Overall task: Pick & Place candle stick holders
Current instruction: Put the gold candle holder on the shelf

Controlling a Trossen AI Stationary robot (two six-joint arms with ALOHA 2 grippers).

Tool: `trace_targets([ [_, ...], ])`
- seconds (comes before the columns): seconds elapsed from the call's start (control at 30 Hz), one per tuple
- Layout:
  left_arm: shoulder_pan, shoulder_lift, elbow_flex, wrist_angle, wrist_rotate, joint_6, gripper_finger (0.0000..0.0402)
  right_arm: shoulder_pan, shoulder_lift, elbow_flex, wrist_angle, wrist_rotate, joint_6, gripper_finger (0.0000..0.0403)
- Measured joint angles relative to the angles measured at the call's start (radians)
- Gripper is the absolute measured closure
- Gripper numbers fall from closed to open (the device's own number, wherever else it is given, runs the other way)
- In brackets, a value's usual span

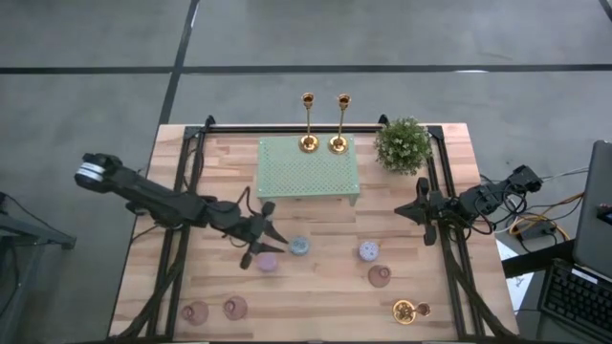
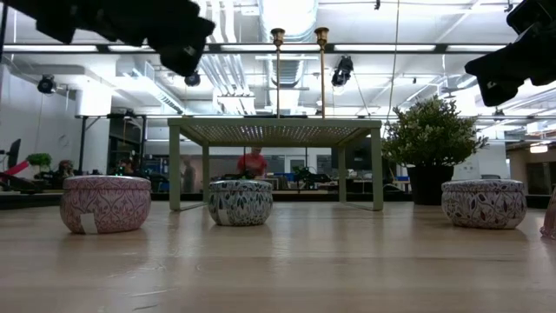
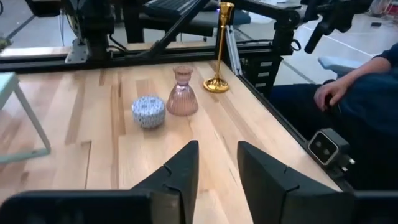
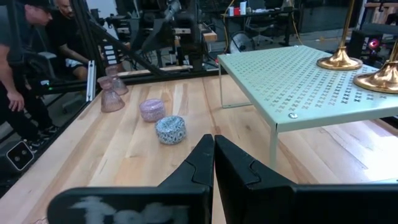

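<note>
Left gripper (image 1: 260, 250) hovers at centre-frame over the pink holder (image 1: 267, 262), jaws part open, empty. Approach step appears under way; the next move calls for reaching further in, over the blue tin. Right gripper (image 1: 413, 211), centre right, waits closed.

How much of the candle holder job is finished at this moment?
Two gold candlesticks already stand on the green stand. Nothing is held: the left gripper is open above the pink tin and blue tin, and the right gripper waits shut. The third candlestick and the other small holders are left on the table.

Shut right claw (image 4: 213, 163) facing blue (image 4: 170, 129) and pink tins (image 4: 152, 109), possibly candle holders.
</note>
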Motion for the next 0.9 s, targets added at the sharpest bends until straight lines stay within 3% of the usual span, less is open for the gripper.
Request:
trace_targets([
  [0.9, 0.005, 0.477, 0.380, 0.023, 0.019, 0.091, 0.0268, 0.000, 0.000, 0.000, 0.000, 0.000, 0.000, 0.0394],
])
